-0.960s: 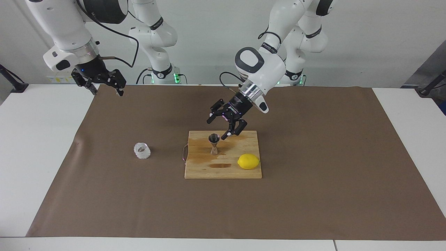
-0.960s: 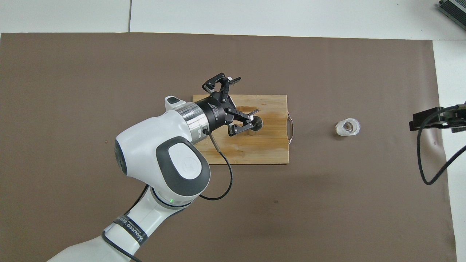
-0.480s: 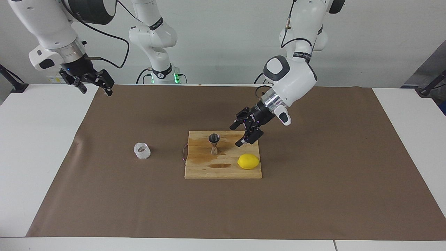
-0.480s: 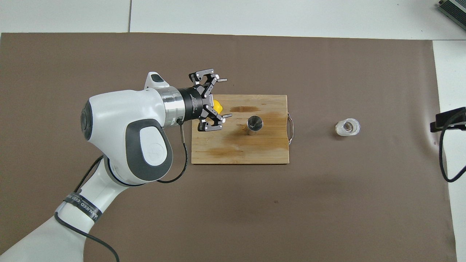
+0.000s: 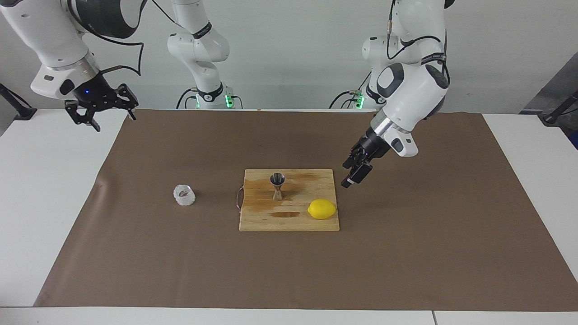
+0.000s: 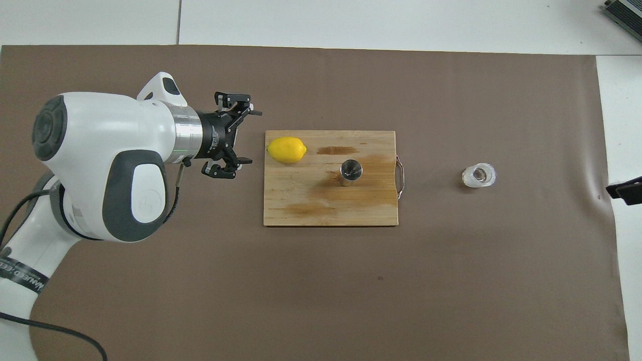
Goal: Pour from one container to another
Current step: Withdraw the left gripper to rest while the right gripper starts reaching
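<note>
The clear bumpy glass cup (image 5: 184,195) (image 6: 479,175) stands upright on the brown mat, between the board and the right arm's end of the table. The steel jigger (image 5: 277,185) (image 6: 351,170) stands upright on the wooden cutting board (image 5: 289,222) (image 6: 326,208). My left gripper (image 5: 350,179) (image 6: 246,138) is open and empty, raised over the mat just off the board's edge toward the left arm's end. My right gripper (image 5: 108,119) is open and empty, raised over the mat's edge at the right arm's end; only its tip (image 6: 624,189) shows in the overhead view.
A yellow lemon (image 5: 322,209) (image 6: 286,149) lies on the board's corner farther from the robots, toward the left arm's end. The board has a metal handle (image 5: 239,197) (image 6: 401,170) facing the cup and dark wet stains around the jigger.
My left gripper has drawn back from beside the jigger, past the lemon, off the board toward the left arm's end. My right gripper has moved farther toward its own end.
</note>
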Controlling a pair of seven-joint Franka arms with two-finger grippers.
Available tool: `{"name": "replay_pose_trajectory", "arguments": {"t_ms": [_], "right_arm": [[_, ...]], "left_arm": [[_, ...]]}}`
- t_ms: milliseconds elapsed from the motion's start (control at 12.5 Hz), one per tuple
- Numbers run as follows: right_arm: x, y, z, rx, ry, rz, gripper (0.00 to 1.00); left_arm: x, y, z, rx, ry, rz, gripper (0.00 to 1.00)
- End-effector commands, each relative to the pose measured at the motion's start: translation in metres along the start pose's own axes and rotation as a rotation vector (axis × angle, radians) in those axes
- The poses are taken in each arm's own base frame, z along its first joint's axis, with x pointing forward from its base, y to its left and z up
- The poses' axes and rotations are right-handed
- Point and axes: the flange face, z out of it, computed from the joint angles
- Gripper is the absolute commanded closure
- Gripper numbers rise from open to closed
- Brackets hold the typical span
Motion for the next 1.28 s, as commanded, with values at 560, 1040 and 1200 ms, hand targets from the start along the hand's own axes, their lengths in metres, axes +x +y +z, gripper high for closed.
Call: {"name": "replay_pose_trajectory", "arguments": {"t_ms": [560,1040,1200], "right_arm": [[-0.036,0.058,0.167,0.181,0.229,-0.68,0.0],[0.017,0.05,0.247,0.217,0.45,-0.61,0.0],[0.032,0.04,0.285,0.298,0.565,-0.526,0.0]], "left_arm": [[0.086,-0.04,-0.079,0.271,0.144,0.726,0.0],[0.114,-0.052,-0.138,0.446,0.108,1.043,0.0],[0.101,-0.05,-0.163,0.511,0.11,1.073,0.0]]}}
